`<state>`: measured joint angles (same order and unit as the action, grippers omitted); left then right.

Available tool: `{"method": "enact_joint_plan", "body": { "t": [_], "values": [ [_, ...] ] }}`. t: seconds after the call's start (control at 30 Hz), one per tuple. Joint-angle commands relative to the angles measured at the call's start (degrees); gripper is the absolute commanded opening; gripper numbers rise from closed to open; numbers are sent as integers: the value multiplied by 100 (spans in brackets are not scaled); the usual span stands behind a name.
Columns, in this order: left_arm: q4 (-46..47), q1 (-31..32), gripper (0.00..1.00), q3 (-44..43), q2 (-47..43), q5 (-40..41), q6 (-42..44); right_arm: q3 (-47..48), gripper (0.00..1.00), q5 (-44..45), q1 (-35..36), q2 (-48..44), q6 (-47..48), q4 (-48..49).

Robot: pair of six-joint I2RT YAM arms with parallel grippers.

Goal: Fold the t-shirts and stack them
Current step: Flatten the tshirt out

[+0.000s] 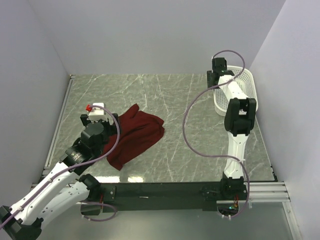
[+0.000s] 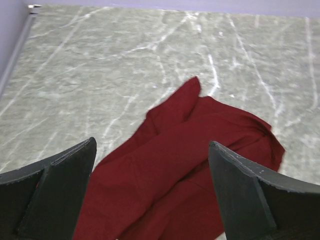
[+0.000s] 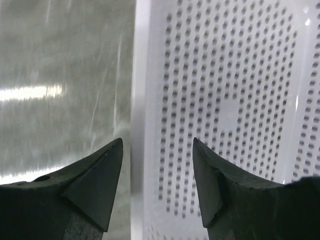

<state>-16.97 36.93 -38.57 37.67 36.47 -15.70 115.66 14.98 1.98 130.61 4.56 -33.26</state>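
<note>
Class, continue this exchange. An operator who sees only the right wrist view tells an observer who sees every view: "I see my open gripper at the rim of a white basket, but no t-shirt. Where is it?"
Observer: The maroon t-shirt lies on the left half of the table, well apart from the basket.
Operator: Is it folded yet?
Observer: No. It is a crumpled heap, not laid flat.
Operator: Does the left arm hold it?
Observer: No. The left gripper hangs open over the shirt's near end and grips nothing.
</note>
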Motion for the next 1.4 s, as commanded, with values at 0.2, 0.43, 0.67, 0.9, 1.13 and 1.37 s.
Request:
{"method": "enact_joint_plan", "body": {
  "t": [0.2,0.43,0.67,0.9,1.13,1.37],
  "values": [
    [528,-54,99,-19,889,-3012,68,-3731,66,-5405,110,-4291,1986,398],
    [124,-150,88,-1335,3278,-2926,-1554,-6168,66,-7246,110,-6344,2067,1066],
    [687,-73,78,-2189,4774,-3454,-3736,-6407,66,-7124,-4,-6618,1997,1058],
    [-867,350,79,-3797,6505,-2329,-5495,-6450,65,-7219,-435,-6706,1874,1084],
    [-1475,341,73,-4624,7403,-2039,-5865,-6441,65,-7194,-620,-6846,1786,1084],
    [-1634,341,65,-4932,7808,-2038,-5733,-6389,64,-7229,-681,-6803,1873,962]
  ]
}}
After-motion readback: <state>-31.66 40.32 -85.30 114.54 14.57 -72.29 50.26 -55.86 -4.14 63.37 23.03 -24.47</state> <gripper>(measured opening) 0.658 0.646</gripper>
